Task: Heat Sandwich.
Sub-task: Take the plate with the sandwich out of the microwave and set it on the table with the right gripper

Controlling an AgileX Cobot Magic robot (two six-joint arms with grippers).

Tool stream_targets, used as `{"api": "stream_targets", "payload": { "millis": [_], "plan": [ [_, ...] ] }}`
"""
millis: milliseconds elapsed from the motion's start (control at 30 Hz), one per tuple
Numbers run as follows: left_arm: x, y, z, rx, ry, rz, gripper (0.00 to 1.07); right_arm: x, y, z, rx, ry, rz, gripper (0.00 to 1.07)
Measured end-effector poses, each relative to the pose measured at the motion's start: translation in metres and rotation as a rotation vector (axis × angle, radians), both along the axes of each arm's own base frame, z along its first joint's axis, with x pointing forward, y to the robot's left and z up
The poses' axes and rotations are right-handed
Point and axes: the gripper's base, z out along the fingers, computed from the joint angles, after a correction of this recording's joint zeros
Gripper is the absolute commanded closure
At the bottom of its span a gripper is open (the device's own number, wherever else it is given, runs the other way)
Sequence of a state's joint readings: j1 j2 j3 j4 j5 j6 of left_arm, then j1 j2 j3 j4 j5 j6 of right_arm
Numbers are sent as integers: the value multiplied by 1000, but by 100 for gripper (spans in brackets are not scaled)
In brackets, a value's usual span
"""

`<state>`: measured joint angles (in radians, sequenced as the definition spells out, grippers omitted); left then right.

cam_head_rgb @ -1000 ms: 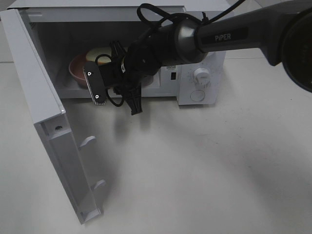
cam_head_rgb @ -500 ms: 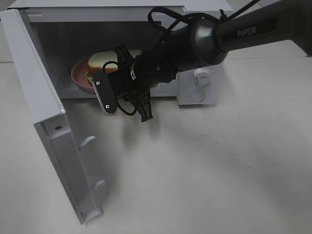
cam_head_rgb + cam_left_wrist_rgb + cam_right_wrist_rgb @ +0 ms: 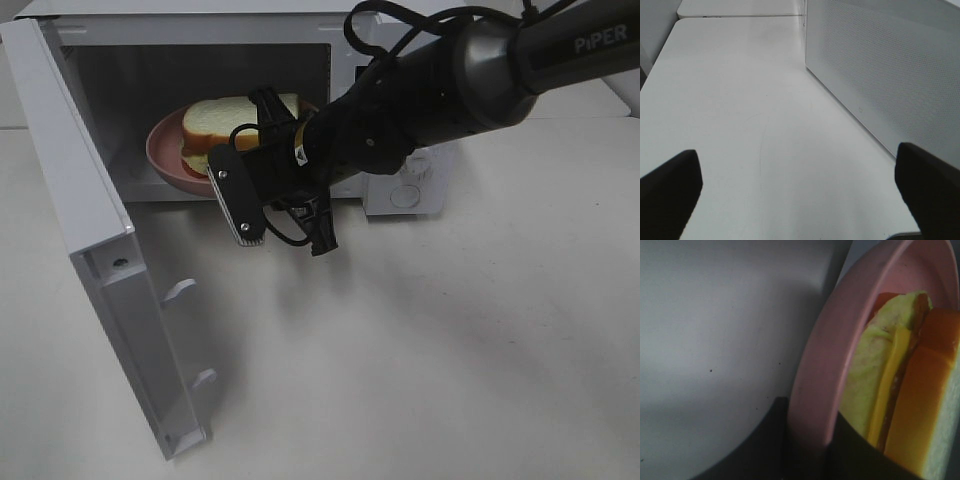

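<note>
The sandwich (image 3: 222, 120), white bread with tan crust and a leafy filling, lies on a round pink plate (image 3: 165, 152) in the opening of the white microwave (image 3: 200, 30). My right gripper (image 3: 255, 130) reaches in from the right and is shut on the plate's near rim. The right wrist view shows that rim (image 3: 840, 340) between my dark fingers (image 3: 780, 440), with the sandwich's (image 3: 890, 390) yellow-green filling close behind. My left gripper (image 3: 800, 200) is open and empty over bare table, beside the microwave's perforated side wall (image 3: 880, 75). It is out of the high view.
The microwave door (image 3: 90, 230) stands wide open at the left, reaching toward the table's front. The control panel with its lower round knob (image 3: 405, 195) is partly hidden behind my right arm (image 3: 450, 80). White table (image 3: 450, 350) lies in front.
My right wrist has shifted right and toward the front. The plate and sandwich, earlier largely hidden behind it, now show much more fully in the microwave opening.
</note>
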<state>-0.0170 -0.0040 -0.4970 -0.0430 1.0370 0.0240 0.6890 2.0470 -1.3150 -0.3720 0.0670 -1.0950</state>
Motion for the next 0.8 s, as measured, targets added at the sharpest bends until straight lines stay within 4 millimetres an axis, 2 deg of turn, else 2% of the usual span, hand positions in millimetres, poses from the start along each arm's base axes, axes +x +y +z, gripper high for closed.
{"api": "stream_targets", "payload": {
  "millis": [233, 800],
  "plan": [
    [0, 0, 0, 0, 0, 0, 6, -12, -8, 4, 13, -8, 14, 107],
    [0, 0, 0, 0, 0, 0, 6, -60, -40, 17, 55, -51, 91, 106]
  ]
}}
